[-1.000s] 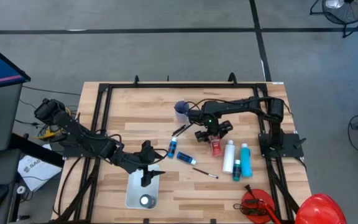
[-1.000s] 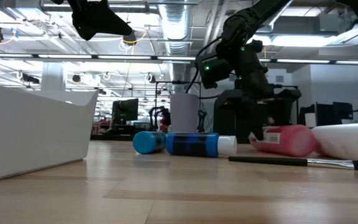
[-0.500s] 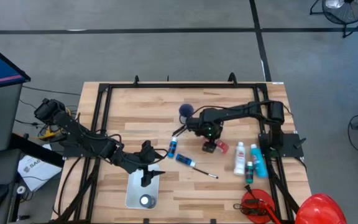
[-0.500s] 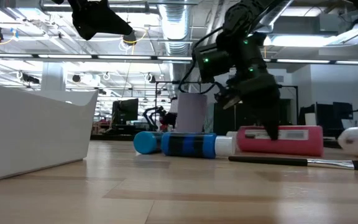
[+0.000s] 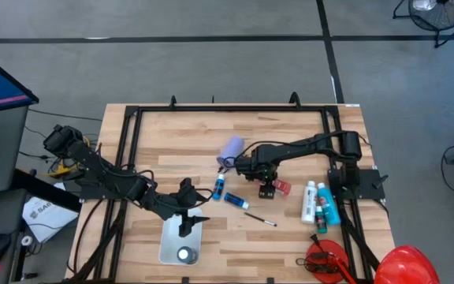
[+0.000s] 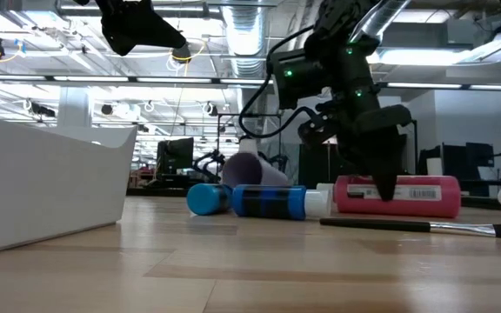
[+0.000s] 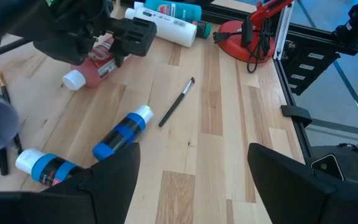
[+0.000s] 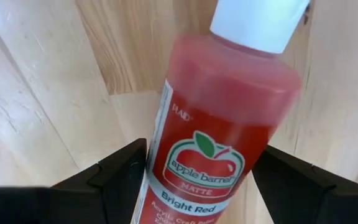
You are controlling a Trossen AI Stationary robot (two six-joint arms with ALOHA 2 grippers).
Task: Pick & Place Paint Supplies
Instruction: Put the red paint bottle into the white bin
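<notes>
A red paint bottle point(image 5: 279, 188) lies on its side mid-table, with my right gripper point(image 5: 268, 183) part open across it. A light blue bottle point(image 5: 219, 186) and a dark blue bottle point(image 5: 235, 201) lie just to its left. A thin brush point(image 5: 262, 219) lies nearer the front edge. A white bottle point(image 5: 311, 201) and a teal bottle point(image 5: 327, 207) lie by the right rail. My left gripper point(image 5: 186, 213) hangs open over a white tray point(image 5: 178, 243) at the front, touching nothing. My right gripper has the red bottle's labelled body point(image 8: 166, 155) between its two fingers, one on each long side. The fingers point(image 6: 386, 174) come steeply from above and lie across the bottle. The bottle lies flat on the table, with its white cap point(image 7: 73, 79) free.
A purple cup point(image 5: 231, 150) leans tipped beside the right arm, with dark brushes point(image 5: 227, 166) lying by it. A red stand-like object point(image 5: 325, 260) and a red helmet-like thing point(image 5: 404, 264) sit at the front right corner. Black rails frame the table.
My right gripper has rolled about its own axis and swung slightly toward the near edge. The red bottle has turned on the table with it and now lies left to right. The white and teal bottles have slid toward the right edge. The purple cup has tipped over.
</notes>
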